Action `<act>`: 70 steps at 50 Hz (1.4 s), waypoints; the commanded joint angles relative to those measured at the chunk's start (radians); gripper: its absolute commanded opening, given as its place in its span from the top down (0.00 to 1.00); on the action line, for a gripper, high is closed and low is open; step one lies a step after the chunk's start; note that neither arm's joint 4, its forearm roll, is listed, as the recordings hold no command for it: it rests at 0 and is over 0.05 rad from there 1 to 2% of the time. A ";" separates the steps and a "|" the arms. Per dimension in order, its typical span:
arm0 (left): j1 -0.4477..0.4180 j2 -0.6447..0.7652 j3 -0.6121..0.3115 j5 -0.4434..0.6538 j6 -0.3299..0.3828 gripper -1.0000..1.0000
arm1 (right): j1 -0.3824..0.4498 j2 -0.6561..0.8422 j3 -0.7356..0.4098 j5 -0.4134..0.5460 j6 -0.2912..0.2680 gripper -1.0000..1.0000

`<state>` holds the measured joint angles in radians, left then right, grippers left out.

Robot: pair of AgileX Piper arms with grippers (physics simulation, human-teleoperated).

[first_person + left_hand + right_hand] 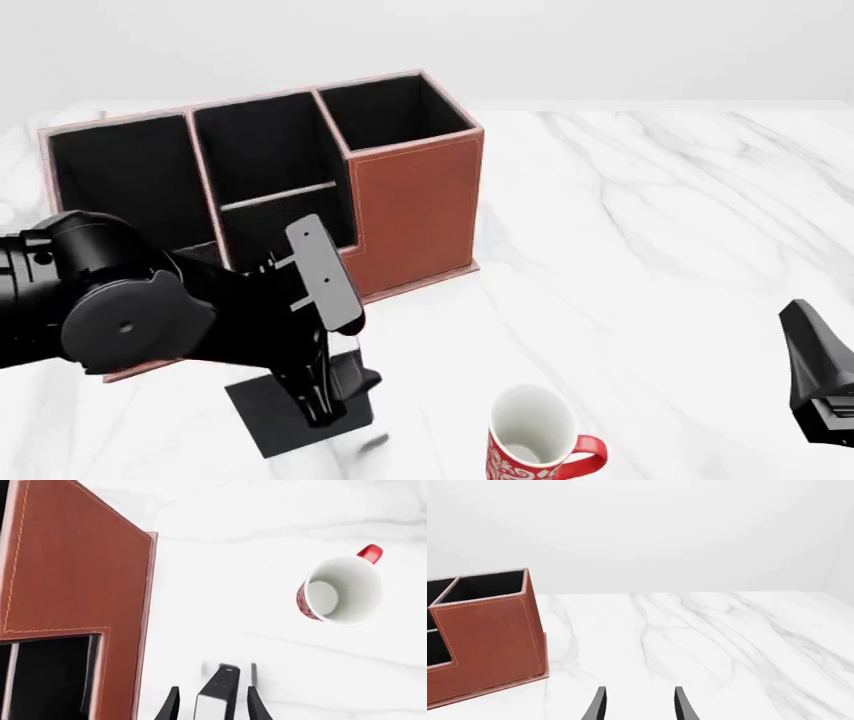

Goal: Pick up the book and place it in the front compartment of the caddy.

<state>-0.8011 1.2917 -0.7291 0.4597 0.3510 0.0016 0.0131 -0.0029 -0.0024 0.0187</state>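
The thin black book [217, 695], its white page edge facing the camera, stands between the fingers of my left gripper [213, 707]. The jaws are open, with a slim gap showing on each side of the book. From the front the book [267, 425] is a dark slab on the table under the left gripper [327, 395]. The reddish-brown caddy [414, 200] stands just beyond it, and its low front cells are mostly hidden by my left arm. My right gripper [637, 705] is open and holds nothing, far to the right of the caddy [490, 640].
A red-and-white mug [534, 445] stands upright near the table's front edge, right of the book; it also shows in the left wrist view as the mug [340, 592]. White marble table [667, 220] stretches to the right of the caddy.
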 commanded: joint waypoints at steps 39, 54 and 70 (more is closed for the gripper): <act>0.038 -0.073 -0.111 0.167 0.239 1.00 | 0.000 -0.001 0.000 0.001 -0.002 0.00; 0.101 -0.147 -0.269 0.337 0.405 1.00 | 0.000 -0.001 0.000 0.001 -0.002 0.00; 0.158 -0.108 -0.419 0.393 0.468 1.00 | 0.000 -0.001 0.000 0.001 -0.002 0.00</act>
<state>-0.6717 1.1768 -1.0645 0.8225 0.7641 0.0016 0.0131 -0.0029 -0.0024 0.0187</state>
